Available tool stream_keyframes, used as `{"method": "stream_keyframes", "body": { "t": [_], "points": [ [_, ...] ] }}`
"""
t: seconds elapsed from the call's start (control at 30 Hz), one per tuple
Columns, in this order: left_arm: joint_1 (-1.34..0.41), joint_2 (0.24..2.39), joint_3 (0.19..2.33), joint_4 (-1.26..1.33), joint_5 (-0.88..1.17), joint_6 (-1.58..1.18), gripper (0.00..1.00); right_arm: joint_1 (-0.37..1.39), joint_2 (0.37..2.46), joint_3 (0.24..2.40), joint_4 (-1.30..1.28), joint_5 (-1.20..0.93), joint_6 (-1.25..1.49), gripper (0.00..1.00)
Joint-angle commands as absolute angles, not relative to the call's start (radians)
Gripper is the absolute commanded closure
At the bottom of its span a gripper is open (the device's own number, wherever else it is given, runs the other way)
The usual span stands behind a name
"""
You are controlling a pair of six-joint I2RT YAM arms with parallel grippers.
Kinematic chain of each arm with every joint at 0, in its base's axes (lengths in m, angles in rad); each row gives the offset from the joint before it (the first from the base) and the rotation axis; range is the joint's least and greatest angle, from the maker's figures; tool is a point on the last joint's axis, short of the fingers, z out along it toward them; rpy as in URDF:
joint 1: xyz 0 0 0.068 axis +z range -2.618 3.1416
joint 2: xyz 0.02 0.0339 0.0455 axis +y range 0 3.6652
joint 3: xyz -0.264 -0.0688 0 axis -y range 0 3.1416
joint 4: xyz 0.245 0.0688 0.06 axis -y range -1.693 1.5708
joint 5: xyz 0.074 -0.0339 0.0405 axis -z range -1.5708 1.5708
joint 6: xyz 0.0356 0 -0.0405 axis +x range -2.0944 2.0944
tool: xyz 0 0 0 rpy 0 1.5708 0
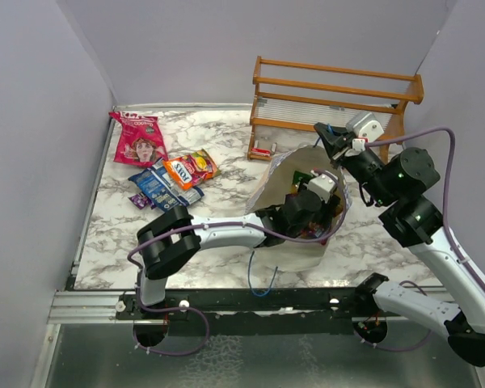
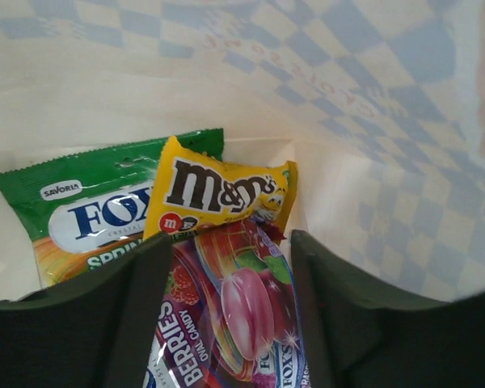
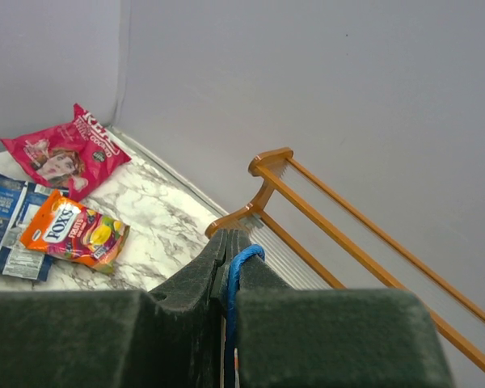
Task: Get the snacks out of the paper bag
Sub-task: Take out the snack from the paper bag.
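Deep inside the paper bag (image 2: 372, 97), the left claw (image 2: 230, 242), fingers apart, straddles the purple berries packet (image 2: 234, 323), which lies directly ahead with its long axis along the reach, while the right claw (image 3: 226, 242), clamped on the blue cord handle (image 3: 242, 257), holds the bag's mouth up.

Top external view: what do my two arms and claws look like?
The left arm and right arm match: white links between black joints, a lilac-grey cable trailing each, a white camera block at the wrist. The right arm's joints show green lights. The left claw and right claw have dark padded fingers.
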State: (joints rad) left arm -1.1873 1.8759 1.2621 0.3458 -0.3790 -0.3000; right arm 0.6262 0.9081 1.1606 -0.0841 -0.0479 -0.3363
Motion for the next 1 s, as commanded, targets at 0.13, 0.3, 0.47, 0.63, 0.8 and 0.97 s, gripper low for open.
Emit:
{"method": "stream_keyframes", "body": {
  "t": [0.13,0.3,0.47,0.63,0.8,0.97],
  "points": [
    [-1.181,1.930,1.349,0.258,-0.488,-0.298,0.28,0.622,0.872,1.194,-0.043,-0.081,-0.336,0.98],
    [-1.175,1.980,1.393,0.244,-0.522,-0.276,0.28,0.623,0.863,1.200,-0.048,-0.086,-0.330,0.98],
    [-1.157,2.008,1.431,0.212,-0.513,-0.273,0.25,0.623,0.862,1.203,-0.054,-0.092,-0.328,0.98],
    [-1.129,2.013,1.428,0.247,-0.450,-0.240,0.26,0.623,0.858,1.204,-0.051,-0.098,-0.320,0.98],
    [-1.118,2.030,1.443,0.243,-0.393,-0.225,0.32,0.623,0.858,1.208,-0.058,-0.098,-0.319,0.98],
    [-1.118,2.056,1.474,0.216,-0.348,-0.211,0.42,0.622,0.853,1.207,-0.056,-0.087,-0.328,0.98]
  ]
}}
